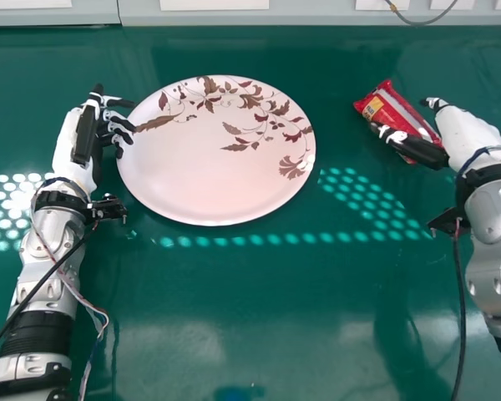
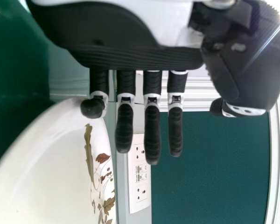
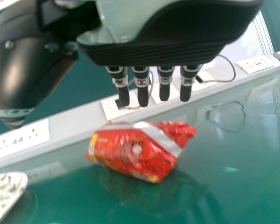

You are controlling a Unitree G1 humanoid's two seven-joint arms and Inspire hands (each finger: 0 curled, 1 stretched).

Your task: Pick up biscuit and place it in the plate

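The biscuit, a red packet with a silver band and yellow patches (image 1: 392, 110), lies on the table right of the plate (image 1: 213, 180). My right hand (image 1: 468, 138) is beside the packet on its right, thumb stretched across its near side. In the right wrist view the packet (image 3: 140, 149) lies beyond the straight fingers of my right hand (image 3: 165, 86), which hold nothing. My left hand (image 1: 92, 134) is at the plate's left rim, open and empty; in the left wrist view my left hand (image 2: 151, 130) has extended fingers beside the plate (image 2: 37, 177).
The green table (image 1: 309, 334) is glossy, with light spots reflected around the plate. Along its far edge runs a pale wall strip (image 1: 317, 15) with sockets and a cable (image 1: 413, 18). Cables hang along both of my forearms.
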